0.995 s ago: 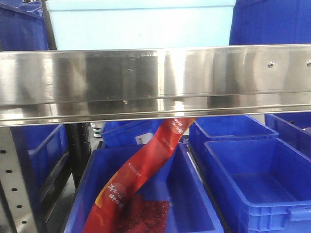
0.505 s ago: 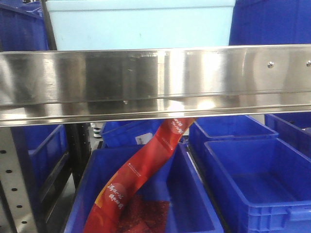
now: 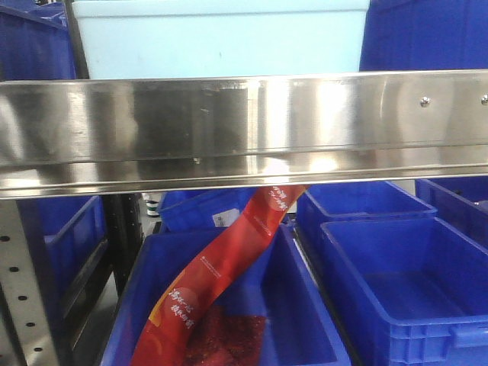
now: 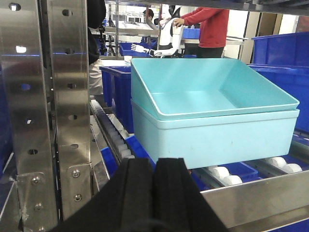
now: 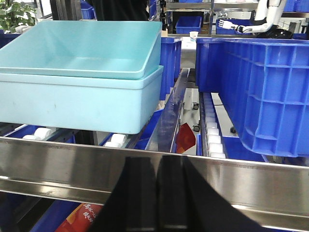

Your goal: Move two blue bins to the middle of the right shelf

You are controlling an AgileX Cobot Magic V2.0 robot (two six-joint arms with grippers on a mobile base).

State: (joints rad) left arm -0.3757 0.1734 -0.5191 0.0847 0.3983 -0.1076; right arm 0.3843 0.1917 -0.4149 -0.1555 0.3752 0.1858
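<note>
Two light blue bins sit nested on the roller shelf, the upper one tilted inside the lower one. They also show in the right wrist view, upper and lower, and at the top of the front view. My left gripper is shut and empty, in front of the bins' left part and apart from them. My right gripper is shut and empty, in front of the steel shelf rail, to the right of the bins. Neither gripper shows in the front view.
A large dark blue bin stands on the shelf right of the light blue ones. A perforated steel post rises at the left. Below the rail are dark blue bins and a red packet strip. People stand behind.
</note>
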